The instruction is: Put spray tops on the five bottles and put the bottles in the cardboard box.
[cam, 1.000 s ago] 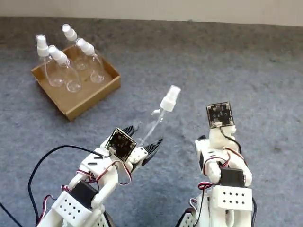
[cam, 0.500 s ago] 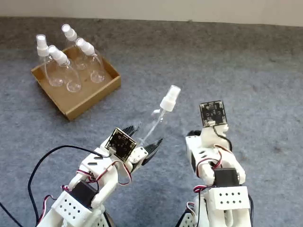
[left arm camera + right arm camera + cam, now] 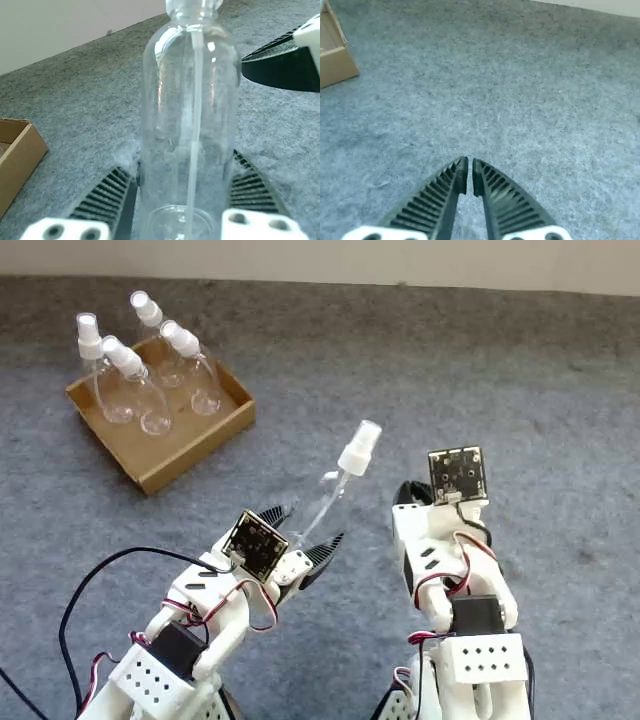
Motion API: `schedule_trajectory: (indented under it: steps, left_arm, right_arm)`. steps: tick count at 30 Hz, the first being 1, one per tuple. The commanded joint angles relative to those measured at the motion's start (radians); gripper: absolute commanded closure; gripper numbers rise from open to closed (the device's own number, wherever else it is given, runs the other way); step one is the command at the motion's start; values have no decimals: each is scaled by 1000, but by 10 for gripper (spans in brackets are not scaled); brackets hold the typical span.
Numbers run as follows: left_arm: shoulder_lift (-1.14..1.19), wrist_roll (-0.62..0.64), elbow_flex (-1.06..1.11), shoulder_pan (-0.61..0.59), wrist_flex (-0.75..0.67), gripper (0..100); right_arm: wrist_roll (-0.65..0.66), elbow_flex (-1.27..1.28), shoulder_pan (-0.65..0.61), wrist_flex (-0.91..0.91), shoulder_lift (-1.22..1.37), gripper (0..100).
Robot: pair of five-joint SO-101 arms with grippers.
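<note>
High view: grey carpet (image 3: 420, 370); four spray-topped bottles (image 3: 150, 400) stood in cardboard box (image 3: 195, 455); fifth bottle (image 3: 325, 502) tilted, well apart.
Left wrist: your left gripper (image 3: 182, 187) clamped it low at base; could slip in carry.
Right wrist: right gripper (image 3: 469, 172) closed, empty.

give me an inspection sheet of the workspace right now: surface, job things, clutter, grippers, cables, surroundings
surface: grey carpet-like mat across the table
job's things: cardboard box holds four bottles, each with a spray top on; fifth bottle, with its spray top on, is held tilted outside the box
clutter: nothing seen
grippers: left gripper shut on the fifth bottle; right gripper shut on nothing, above bare mat
cables: black cable loops beside the left arm; red and white wires on the right arm
surroundings: pale wall at the far edge
</note>
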Motion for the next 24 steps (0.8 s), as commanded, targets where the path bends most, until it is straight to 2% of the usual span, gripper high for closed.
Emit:
schedule_trajectory:
  steps: [1,7,12,15,20,24]
  left_arm:
    - [-13,-9,24,2,-29,880]
    - [-13,-12,22,2,77,878]
    - [-13,-155,19,4,124,880]
    - [-13,-167,-12,4,153,880]
    - [-13,-173,-110,-5,379,880]
    - [-13,-173,-191,-5,519,880]
  right_arm:
    - [-5,-48,-2,-24,-8,988]
    - [-3,61,41,-25,-8,988]
    - [-3,113,176,-25,-8,988]
    - [-2,133,252,-25,-8,988]
    - [-2,174,321,-28,-8,988]
    - [-2,188,331,-30,-8,988]
